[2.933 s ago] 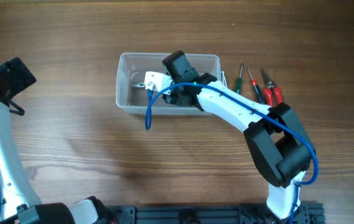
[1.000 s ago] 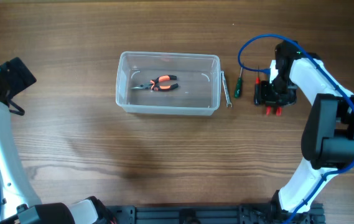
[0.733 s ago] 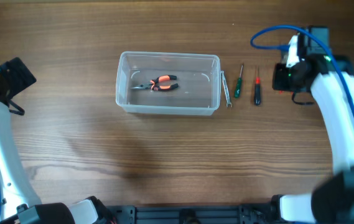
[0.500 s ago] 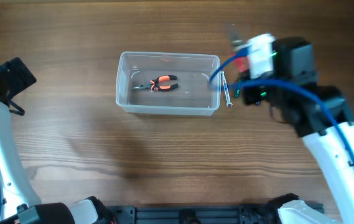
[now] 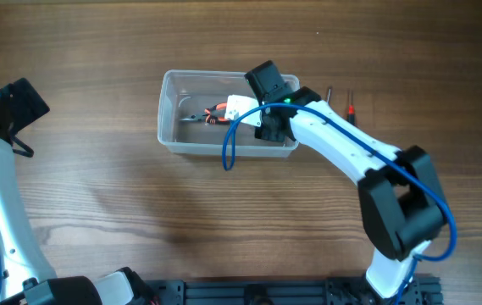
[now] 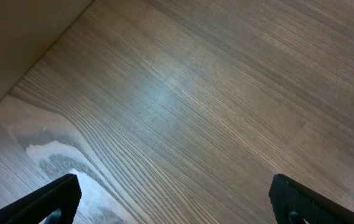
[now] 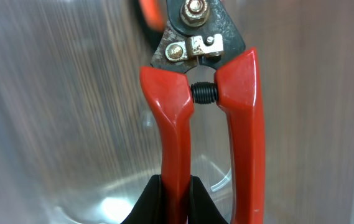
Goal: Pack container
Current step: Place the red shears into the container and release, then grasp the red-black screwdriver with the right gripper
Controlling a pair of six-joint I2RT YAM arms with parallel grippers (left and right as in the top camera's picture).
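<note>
Placement step, by judgement: second tool held over container [image 5: 163, 119], clear plastic tub near middle of wooden table [image 5: 96, 195], with orange-handled pliers [image 5: 217, 113] already lying on its floor, toward left half. Right gripper [image 7: 170, 200] above right half of tub, clamped on one handle of red-handled spring cutters [image 7: 196, 93]; other handle free, cutter head pointing away from fingers, over blurred clear plastic. Not possible to tell from wrist view whether cutters touching tub floor or hanging just above it. Left gripper [image 6: 177, 208] well apart at left edge of table, fingertips spread wide with nothing between, only bare wood below. Outside tub, just beyond its right wall: green-handled screwdriver [image 5: 328, 91] and red-handled screwdriver [image 5: 350, 97], partly hidden by right arm, not packed yet. Next, probably: lower a little, then release cutters beside pliers, not on top of them; lift straight up to clear rim before going for screwdrivers. Little care needed with spring between handles: free handle already sprung outward before release, so small jump or slide of tool from it unlikely.
</note>
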